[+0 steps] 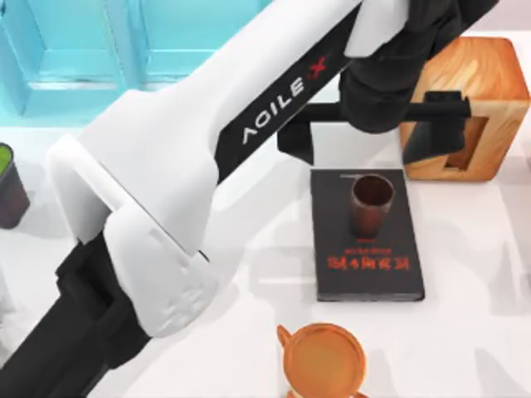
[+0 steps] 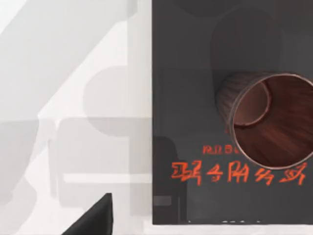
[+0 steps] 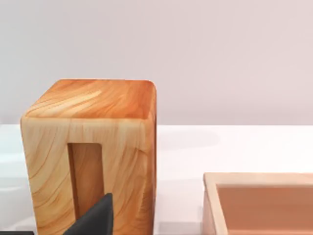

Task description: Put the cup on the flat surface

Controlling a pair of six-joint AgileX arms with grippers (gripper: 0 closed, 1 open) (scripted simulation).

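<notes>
Top view: cup [image 1: 371, 204] upright on black book [image 1: 367, 265], tabletop [image 1: 465, 332] bare around it, left pincer [image 1: 377, 124] hovering above and behind cup, spread wide, holding nothing; orange mug [image 1: 323, 361] near front edge. Left wrist view: cup [image 2: 271, 120] untouched on book [image 2: 195, 98], so approach step, next likely descend and close on cup. Right wrist view: wooden block [image 3: 90, 156] close ahead, right pincer state cannot tell.

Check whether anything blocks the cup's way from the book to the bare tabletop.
Nothing visible does. The cup stands upright on the black book, and bare white tabletop lies open beside the book. The orange mug sits apart, nearer the front.
</notes>
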